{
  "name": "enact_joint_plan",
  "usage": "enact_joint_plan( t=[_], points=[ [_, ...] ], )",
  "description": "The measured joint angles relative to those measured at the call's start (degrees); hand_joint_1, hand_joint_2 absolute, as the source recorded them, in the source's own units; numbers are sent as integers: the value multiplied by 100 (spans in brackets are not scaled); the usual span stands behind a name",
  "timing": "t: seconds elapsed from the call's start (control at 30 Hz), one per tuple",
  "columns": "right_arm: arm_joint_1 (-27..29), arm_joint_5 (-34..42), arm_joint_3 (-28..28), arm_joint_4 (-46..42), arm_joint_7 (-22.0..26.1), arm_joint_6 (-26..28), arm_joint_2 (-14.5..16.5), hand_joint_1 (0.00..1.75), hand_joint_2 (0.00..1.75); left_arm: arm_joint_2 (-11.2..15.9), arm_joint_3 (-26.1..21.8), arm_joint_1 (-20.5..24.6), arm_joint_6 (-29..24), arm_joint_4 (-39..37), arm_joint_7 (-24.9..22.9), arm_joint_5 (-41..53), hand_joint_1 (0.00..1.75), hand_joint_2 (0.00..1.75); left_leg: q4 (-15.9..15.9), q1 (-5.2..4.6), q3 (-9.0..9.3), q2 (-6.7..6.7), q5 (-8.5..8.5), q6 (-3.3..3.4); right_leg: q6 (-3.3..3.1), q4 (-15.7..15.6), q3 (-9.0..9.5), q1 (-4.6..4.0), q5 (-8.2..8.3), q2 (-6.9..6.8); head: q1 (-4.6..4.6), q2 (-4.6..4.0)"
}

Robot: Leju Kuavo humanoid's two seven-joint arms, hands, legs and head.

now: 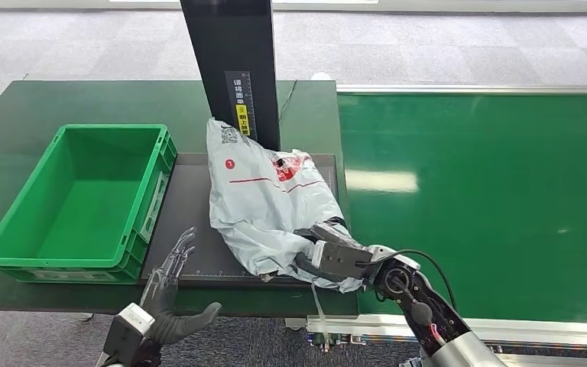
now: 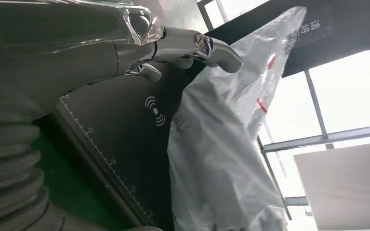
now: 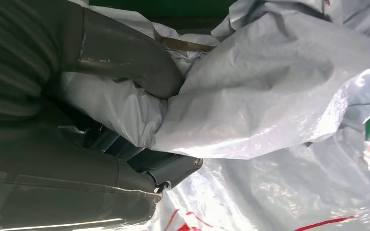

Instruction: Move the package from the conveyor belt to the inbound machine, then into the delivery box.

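A grey plastic package (image 1: pixel 264 200) with red print lies on the black plate of the inbound machine (image 1: pixel 191 229), leaning against its black post (image 1: pixel 233 61). My right hand (image 1: pixel 329 256) grips the package's near corner; the right wrist view shows its thumb (image 3: pixel 125 57) and fingers (image 3: pixel 168 166) pinching a fold of the grey package (image 3: pixel 270 96). At the plate's near left edge my left hand (image 1: pixel 170 279) hovers, its fingers spread and holding nothing. The left wrist view shows those fingers (image 2: pixel 197 45) beside the package (image 2: pixel 221 154), apart from it.
A green delivery box (image 1: pixel 76 202) stands on the dark green table left of the plate. The bright green conveyor belt (image 1: pixel 489 199) runs to the right. The plate carries a ruler scale (image 2: pixel 101 149) along its edge.
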State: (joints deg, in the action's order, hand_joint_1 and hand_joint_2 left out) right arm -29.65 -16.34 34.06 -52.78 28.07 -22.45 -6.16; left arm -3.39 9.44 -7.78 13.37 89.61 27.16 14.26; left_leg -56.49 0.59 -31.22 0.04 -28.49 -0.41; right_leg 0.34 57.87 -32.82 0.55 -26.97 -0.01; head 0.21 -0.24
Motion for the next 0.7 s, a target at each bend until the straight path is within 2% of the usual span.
enact_joint_plan(
  t=[0.17,0.3,0.7],
  points=[
    [0,99,-12,25,89,429,178,175,175,-3,-3,-11,-4,0,19,-5,0,175,0,-1,-1,0,0,0,0,0,0,1,0,0,1,0],
    [2,107,-87,24,42,781,289,0,175,-4,-8,-20,-3,2,18,-5,0,175,0,-1,0,0,0,0,0,0,1,1,0,0,0,0],
    [90,283,-427,-133,-26,1186,380,0,175,-2,-28,-46,-3,2,18,-7,0,175,0,-1,0,-1,0,0,0,0,0,1,0,0,1,0]
  ],
)
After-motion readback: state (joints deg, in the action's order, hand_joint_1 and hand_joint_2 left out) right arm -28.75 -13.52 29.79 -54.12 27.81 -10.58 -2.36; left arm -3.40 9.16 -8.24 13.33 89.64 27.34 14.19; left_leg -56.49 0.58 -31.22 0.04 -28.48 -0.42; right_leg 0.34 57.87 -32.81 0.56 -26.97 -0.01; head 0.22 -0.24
